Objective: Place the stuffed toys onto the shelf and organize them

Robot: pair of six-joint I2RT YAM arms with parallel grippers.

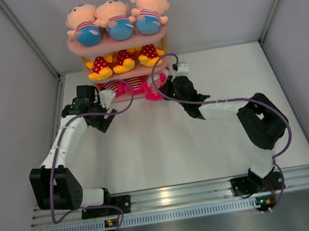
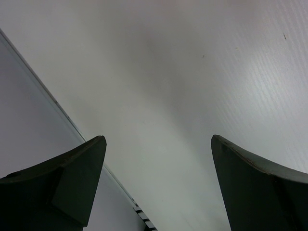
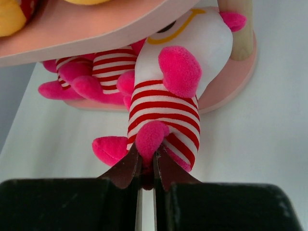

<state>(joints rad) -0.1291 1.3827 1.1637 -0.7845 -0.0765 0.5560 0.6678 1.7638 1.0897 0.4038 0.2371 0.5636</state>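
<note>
I see right gripper [image 3: 147, 168] clamped on pink foot of striped toy [image 3: 163, 110], 5 o'clock of shelf [image 1: 132, 41]; left gripper [image 2: 159, 183] wide apart, empty.

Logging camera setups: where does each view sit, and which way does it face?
Top: above, behind bases, looking down at shelf; left arm, right arm show.
Left wrist: faces white table; open left gripper shows.
Right wrist: faces shelf's bottom tier; shut right gripper pinches pink toy.
Top and right wrist share shelf and toy.

The top camera looks down from behind on the table [image 1: 205, 143] and shelf [image 1: 115, 44]. The right wrist camera closes in on that shelf's bottom tier. The left wrist camera faces a plain white surface [image 2: 192, 96].
</note>
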